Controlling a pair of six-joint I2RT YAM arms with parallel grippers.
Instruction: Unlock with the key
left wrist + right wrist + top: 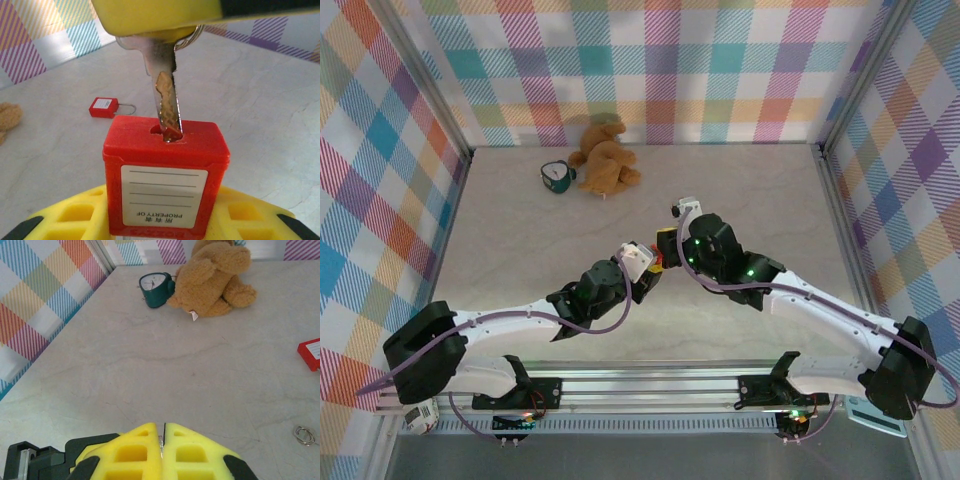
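Note:
A red padlock (165,165) with a white "PROPERTY OF" label stands keyhole-up between the yellow fingers (75,215) of my left gripper (165,212), which is shut on it. From above comes the key (167,100), a pale metal blade whose tip sits in the keyhole at a slight tilt. My right gripper (155,17) is shut on the key's head. In the right wrist view its fingers (140,450) are pressed together with a sliver of the key (161,442) between them. From the top view both grippers meet mid-table, left gripper (648,272), right gripper (668,246).
A second red padlock (103,107) with a wire shackle lies on the table beyond the held one. A loose ring (304,435) lies to the right. A brown teddy bear (605,160) and a green clock (556,177) sit at the back.

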